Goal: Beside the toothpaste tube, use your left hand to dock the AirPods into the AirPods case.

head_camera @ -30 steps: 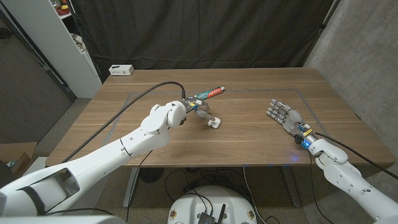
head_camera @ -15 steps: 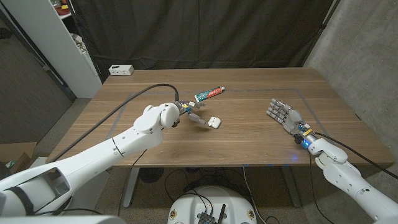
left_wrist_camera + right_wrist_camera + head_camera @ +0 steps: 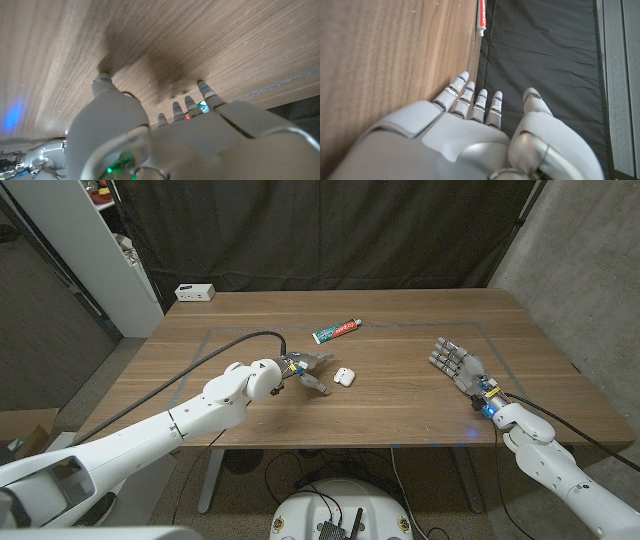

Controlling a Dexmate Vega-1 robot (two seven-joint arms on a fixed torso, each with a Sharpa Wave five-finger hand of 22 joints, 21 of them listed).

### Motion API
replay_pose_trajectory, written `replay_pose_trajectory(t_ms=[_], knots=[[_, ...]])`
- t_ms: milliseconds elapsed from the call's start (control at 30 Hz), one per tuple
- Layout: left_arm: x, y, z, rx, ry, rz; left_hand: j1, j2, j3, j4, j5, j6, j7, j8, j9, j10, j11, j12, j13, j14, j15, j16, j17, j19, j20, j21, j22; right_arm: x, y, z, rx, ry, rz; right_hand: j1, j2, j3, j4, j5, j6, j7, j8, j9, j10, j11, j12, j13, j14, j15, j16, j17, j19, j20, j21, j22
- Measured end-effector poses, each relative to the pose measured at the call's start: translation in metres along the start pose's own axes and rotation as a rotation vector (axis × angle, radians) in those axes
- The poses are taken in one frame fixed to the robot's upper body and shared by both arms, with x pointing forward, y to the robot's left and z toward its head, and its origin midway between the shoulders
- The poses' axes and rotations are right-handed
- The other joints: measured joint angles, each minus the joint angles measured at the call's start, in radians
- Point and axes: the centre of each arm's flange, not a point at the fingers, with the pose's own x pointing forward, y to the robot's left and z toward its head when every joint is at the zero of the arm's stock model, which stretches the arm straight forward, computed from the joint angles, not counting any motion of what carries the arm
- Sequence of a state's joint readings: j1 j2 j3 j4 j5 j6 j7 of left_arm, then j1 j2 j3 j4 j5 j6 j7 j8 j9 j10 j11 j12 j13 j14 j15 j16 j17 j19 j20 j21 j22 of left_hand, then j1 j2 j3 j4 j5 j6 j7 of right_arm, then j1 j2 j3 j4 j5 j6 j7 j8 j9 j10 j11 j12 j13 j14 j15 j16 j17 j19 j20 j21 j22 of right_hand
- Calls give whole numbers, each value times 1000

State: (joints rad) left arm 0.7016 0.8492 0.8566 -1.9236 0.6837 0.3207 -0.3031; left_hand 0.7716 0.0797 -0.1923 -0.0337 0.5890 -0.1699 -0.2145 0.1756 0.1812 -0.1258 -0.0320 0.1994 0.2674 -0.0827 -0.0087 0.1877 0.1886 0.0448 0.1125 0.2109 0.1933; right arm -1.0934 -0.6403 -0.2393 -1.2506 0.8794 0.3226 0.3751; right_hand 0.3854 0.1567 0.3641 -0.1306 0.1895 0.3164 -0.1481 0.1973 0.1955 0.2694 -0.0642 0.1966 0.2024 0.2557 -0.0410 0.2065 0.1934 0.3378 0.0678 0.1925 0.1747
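Your left hand (image 3: 305,368) hovers with fingers spread and empty, just beside the AirPods case (image 3: 343,378), which sits near the toothpaste tube (image 3: 336,332); judging by this, docking looks done, so withdraw clear

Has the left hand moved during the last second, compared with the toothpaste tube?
Yes. The left hand has pulled back toward the robot, away from the toothpaste tube, which has stayed in place. It now sits beside the AirPods case.
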Motion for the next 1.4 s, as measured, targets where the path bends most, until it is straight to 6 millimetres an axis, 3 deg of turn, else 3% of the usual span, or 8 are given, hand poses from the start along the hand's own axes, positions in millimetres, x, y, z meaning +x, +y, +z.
replay_pose_trajectory(t_ms=[233, 300, 433, 533, 700, 800, 1167, 1400], knots=[[-8, -13, 1, 43, -47, 28, 77, 90, 28, -8, 7, 0, 0, 6, 0, -16, 14, 5, 0, -7, 7, 0, 2, -1, 9, 4, 1, 3, 2, -1, 3, -3, -1, 0, 0, 0, 0, 0, 0, 0, 0, 0, 0, 0, 0, 0, 0, 0, 0, 0, 0, 0, 0, 0], [-11, -16, 1, 62, -57, 66, 88, 101, 48, -18, 7, 0, 0, 6, 0, -16, 14, 5, 0, -7, 7, 0, 5, -1, 9, 4, 5, 5, 4, -2, 4, -3, 0, 0, 0, 0, 0, 0, 0, 0, 0, 0, 0, 0, 0, 0, 0, 0, 0, 0, 0, 0, 0, 0], [-15, -19, 1, 80, -63, 103, 109, 120, 59, -23, 7, 0, 0, 11, 0, -18, 16, 10, 0, -7, 7, 0, 5, -14, 21, 4, 5, 8, 6, -2, 5, -5, 2, 0, 0, 0, 0, 0, 0, 0, 0, 0, 0, 0, 0, 0, 0, 0, 0, 0, 0, 0, 0, 0], [-17, -21, 0, 93, -68, 122, 121, 122, 76, -31, 8, 0, 0, 14, 0, -21, 20, 13, 0, -16, 9, 0, 5, -22, 18, 4, 5, 10, 8, -3, 5, -6, 4, 0, 0, 0, 0, 0, 0, 0, 0, 0, 0, 0, 0, 0, 0, 0, 0, 0, 0, 0, 0, 0], [-19, -22, -4, 105, -74, 126, 134, 113, 88, -24, 2, 0, 0, 29, 3, 1, 8, 28, 0, -16, 9, 0, 5, -22, 18, 4, 5, 11, 10, -3, 4, -10, 2, 0, 0, 0, 0, 0, 0, 0, 0, 0, 0, 0, 0, 0, 0, 0, 0, 0, 0, 0, 0, 0], [-20, -22, -4, 117, -87, 120, 139, 109, 88, -24, -6, 0, 0, 41, 3, 6, 3, 34, 0, -14, -8, 0, 5, -26, 13, 4, 5, 12, 12, -4, 5, -13, 0, 0, 0, 0, 0, 0, 0, 0, 0, 0, 0, 0, 0, 0, 0, 0, 0, 0, 0, 0, 0, 0], [-20, -22, -4, 142, -130, 101, 143, 106, 86, -12, -13, 0, 0, 41, 3, 6, 3, 34, 0, -20, -12, 0, 5, -32, -4, 4, 5, 10, 18, -8, 13, -28, -10, 0, 0, 0, 0, 0, 0, 0, 0, 0, 0, 0, 0, 0, 0, 0, 0, 0, 0, 0, -1, 0], [-21, -21, -2, 156, -159, 84, 139, 102, 83, -3, -16, 0, 0, 41, 3, -23, 11, 29, 0, -63, -10, -4, 5, -57, -18, -2, 5, 7, 21, -11, 21, -38, -18, 0, 0, 0, 0, 0, 0, 0, 0, 0, 0, 0, 0, 0, 0, 0, 0, 0, 0, 0, -1, 0]])
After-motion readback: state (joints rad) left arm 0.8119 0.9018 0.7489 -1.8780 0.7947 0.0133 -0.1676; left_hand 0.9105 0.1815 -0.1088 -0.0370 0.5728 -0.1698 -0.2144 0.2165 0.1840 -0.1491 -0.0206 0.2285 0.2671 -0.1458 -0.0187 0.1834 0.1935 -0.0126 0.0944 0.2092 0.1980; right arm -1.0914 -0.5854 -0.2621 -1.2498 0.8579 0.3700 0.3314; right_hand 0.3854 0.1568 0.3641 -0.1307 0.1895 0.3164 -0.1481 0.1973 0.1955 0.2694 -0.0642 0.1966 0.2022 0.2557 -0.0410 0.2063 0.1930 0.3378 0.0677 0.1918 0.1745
